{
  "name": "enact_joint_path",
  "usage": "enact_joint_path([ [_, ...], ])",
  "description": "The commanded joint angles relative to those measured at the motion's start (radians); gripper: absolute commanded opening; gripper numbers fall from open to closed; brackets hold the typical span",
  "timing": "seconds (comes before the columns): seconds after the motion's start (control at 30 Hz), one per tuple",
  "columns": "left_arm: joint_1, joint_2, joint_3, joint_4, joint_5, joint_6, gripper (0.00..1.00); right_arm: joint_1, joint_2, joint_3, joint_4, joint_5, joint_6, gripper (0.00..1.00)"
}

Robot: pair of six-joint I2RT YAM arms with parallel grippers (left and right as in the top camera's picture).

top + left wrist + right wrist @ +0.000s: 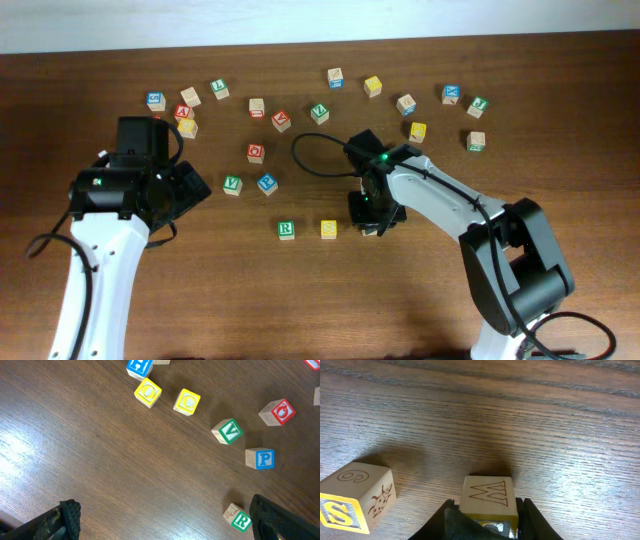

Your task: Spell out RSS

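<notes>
Wooden cube (487, 494) pinched by right end effector (487, 516), edges seemingly apart from S cube (355, 497).

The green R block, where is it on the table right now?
In the overhead view the green R block sits near the middle of the table, just left of a yellow S block, apart from it.

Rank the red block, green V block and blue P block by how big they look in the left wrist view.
1. Red block, slightly largest.
2. Green V block and blue P block: too alike to rank.
All differences are slight; tilt may explain them.
</notes>
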Motion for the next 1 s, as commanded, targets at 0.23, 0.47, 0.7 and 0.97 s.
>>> enact_joint_path([
  [0.23,0.003,-0.002,0.004,-0.001,-0.004,0.011,0.99,0.007,0.003,-0.009,0.003,-0.045,0.075,0.27],
  [0.47,0.003,-0.002,0.004,-0.001,-0.004,0.011,0.99,0.021,0.003,-0.009,0.014,-0.03,0.047,0.33],
  [0.7,0.003,-0.002,0.004,-0.001,-0.004,0.011,0.99,0.021,0.003,-0.009,0.019,-0.025,0.04,0.29],
  [0.97,0.003,-0.002,0.004,-0.001,-0.004,0.011,0.99,0.019,0.003,-0.008,0.056,-0.025,0.003,0.28],
])
